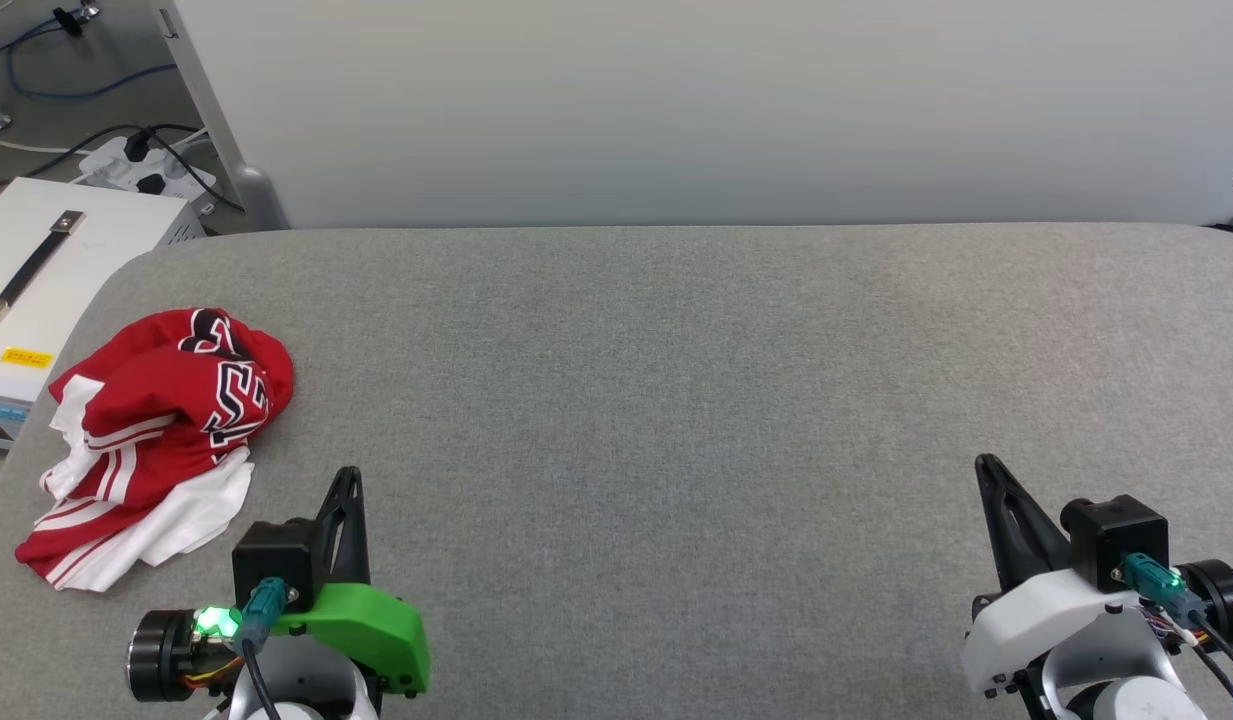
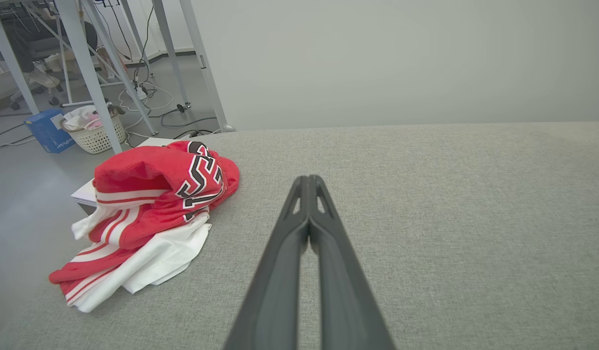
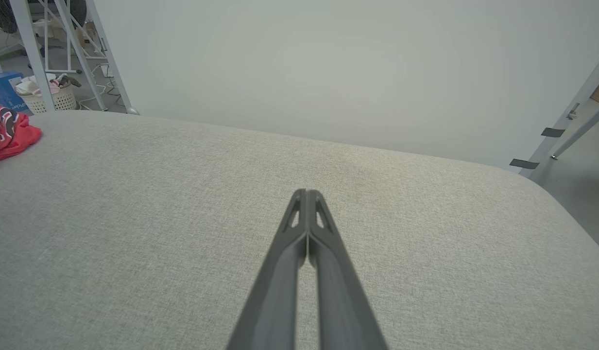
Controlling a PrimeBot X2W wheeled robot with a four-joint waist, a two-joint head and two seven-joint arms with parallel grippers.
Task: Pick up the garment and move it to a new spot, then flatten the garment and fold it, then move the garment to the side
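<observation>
The garment [image 1: 156, 440] is a red jersey with white sleeves, striped trim and black lettering, crumpled in a heap at the grey table's left edge. It appears again in the left wrist view [image 2: 148, 214] and at the far left of the right wrist view [image 3: 8, 136]. My left gripper [image 1: 348, 475] is shut and empty, hovering just right of the heap's near end; its fingertips [image 2: 309, 181] press together. At the lower right, far from the garment, my right gripper [image 1: 984, 465] is also shut, fingers [image 3: 306, 194] touching with nothing between them.
The grey fabric table [image 1: 676, 400] spreads wide between the grippers. A white box with a handle [image 1: 46, 270] sits off the table's left edge, beside cables on the floor. A pale wall [image 1: 676, 100] stands behind. A basket [image 2: 93, 133] and metal frame legs are on the floor.
</observation>
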